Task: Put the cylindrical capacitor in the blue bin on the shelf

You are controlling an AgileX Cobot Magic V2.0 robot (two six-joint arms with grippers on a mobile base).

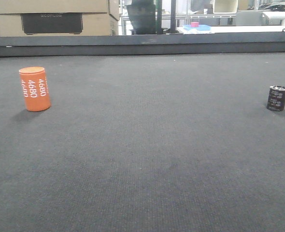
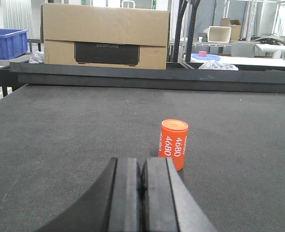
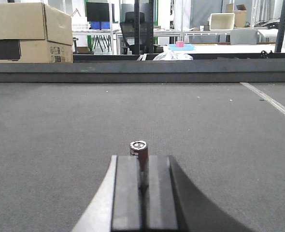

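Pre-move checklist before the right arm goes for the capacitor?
1. cylindrical capacitor upright and free on the mat: ok.
2. right gripper lined up with it: ok, it stands straight ahead.
3. Right jaws open for a grasp: not ok, shut.
4. orange cylinder out of the way: ok, far across the mat.
5. left gripper away from the capacitor: ok, shut, facing the orange cylinder.
6. Drop-off in view: cannot tell.

On the table mat (image 1: 142, 145): far left, upright, cylinder marked 4680 (image 1: 35, 89); far right, well apart, upright, cylindrical capacitor (image 1: 277, 98). Behind both, raised rail (image 1: 142, 46) along the far edge; beyond it, left, cardboard box (image 1: 55, 17).
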